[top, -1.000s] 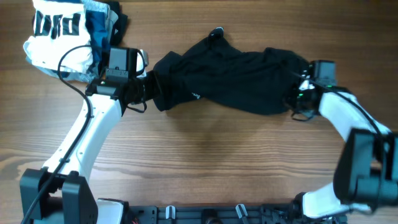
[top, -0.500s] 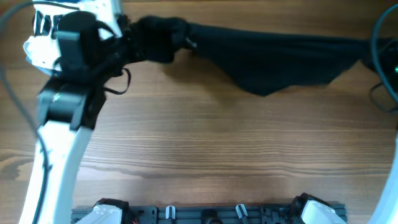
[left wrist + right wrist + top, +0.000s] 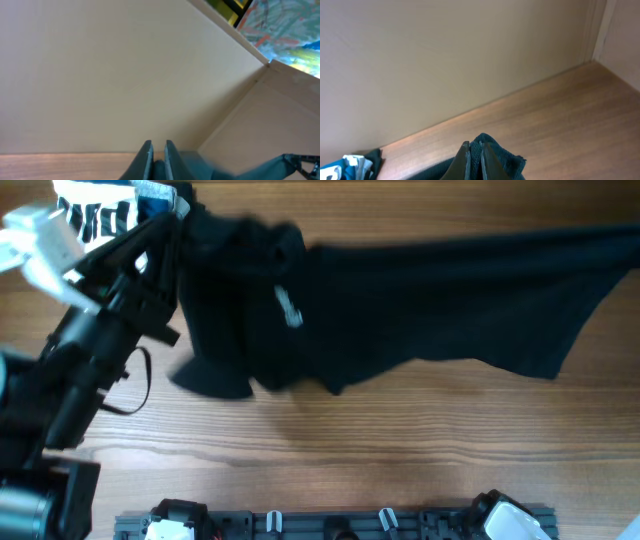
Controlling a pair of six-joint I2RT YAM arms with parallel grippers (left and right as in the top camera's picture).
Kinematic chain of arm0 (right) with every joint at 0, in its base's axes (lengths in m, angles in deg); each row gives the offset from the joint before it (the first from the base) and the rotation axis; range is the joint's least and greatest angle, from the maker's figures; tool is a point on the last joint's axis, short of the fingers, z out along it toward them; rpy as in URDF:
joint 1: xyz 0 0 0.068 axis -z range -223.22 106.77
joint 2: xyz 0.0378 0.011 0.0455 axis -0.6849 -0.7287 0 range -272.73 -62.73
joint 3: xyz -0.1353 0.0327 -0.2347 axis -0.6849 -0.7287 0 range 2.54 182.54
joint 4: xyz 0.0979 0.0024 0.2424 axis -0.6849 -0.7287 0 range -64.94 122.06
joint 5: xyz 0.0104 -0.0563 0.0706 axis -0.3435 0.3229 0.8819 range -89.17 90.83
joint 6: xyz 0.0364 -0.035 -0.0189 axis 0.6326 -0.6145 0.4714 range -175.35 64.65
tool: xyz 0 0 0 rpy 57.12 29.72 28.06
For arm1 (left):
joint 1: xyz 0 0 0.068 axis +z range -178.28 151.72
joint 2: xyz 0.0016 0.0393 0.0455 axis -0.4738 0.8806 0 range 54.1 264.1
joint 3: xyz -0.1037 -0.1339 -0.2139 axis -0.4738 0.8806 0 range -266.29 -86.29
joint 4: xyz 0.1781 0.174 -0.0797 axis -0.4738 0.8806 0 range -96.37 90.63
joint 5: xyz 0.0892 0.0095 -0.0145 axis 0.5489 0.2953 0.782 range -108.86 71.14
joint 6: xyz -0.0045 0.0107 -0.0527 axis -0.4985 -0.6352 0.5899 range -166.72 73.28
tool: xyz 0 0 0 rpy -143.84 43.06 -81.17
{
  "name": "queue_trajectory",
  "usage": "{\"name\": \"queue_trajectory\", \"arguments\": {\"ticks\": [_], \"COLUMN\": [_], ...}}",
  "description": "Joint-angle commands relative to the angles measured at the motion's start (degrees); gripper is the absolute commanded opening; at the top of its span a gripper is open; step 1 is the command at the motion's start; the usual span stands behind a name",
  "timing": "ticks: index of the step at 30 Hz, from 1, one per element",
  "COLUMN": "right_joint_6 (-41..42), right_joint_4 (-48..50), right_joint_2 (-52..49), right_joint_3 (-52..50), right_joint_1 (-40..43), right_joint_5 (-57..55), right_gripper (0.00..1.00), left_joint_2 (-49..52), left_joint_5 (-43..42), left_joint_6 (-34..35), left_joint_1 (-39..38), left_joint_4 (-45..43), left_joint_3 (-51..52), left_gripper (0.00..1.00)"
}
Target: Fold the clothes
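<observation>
Overhead view: black soft fabric garment point(image 3: 430, 300) is stretched from 10 to 3 o'clock, its ends pinched in the closed left gripper point(image 3: 156, 161) and right gripper point(image 3: 475, 155).

Lost past the edges
Black garment point(image 3: 430, 300) runs off the overhead's right edge, its white logo point(image 3: 289, 308) blurred; the striped white garment point(image 3: 95, 218) is cut at the top.

Count: at least four pieces of clothing, two hands, one tabletop.
One black garment point(image 3: 400, 300) with one white logo mark point(image 3: 288, 310); one white black-striped garment point(image 3: 95, 218), one blue piece point(image 3: 155, 195) and one black piece at upper left; one tabletop point(image 3: 350, 450); one left hand point(image 3: 158, 150), one right hand point(image 3: 474, 150), two fingers point(image 3: 463, 160) each.
</observation>
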Motion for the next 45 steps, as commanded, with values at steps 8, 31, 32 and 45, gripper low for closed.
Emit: {"name": "queue_trajectory", "arguments": {"ticks": [8,31,32,45], "right_joint_6": [-3.63,4.92,4.76,-3.72], "right_joint_4": [-0.11,45.94,45.53,30.58], "right_joint_2": [-11.08,-28.87,-29.94,-41.99], "right_joint_3": [0.66,0.66,0.66,0.35], "right_joint_1": [-0.17,-8.85,-8.85,-9.16], "right_joint_5": [0.02,1.14,1.38,4.48], "right_gripper": [0.04,0.04,0.04,0.04], "left_joint_2": [13.49,36.28,36.33,46.49], "left_joint_5": [5.29,11.93,12.11,10.8], "left_joint_6": [-2.93,-15.15,-15.1,-15.04], "left_joint_1": [0.33,2.97,3.19,3.52], "left_joint_4": [-2.49,-38.05,-36.81,-11.5], "left_joint_3": [-0.7,-8.44,-8.44,-8.41], "left_gripper": [0.04,0.04,0.04,0.04]}}
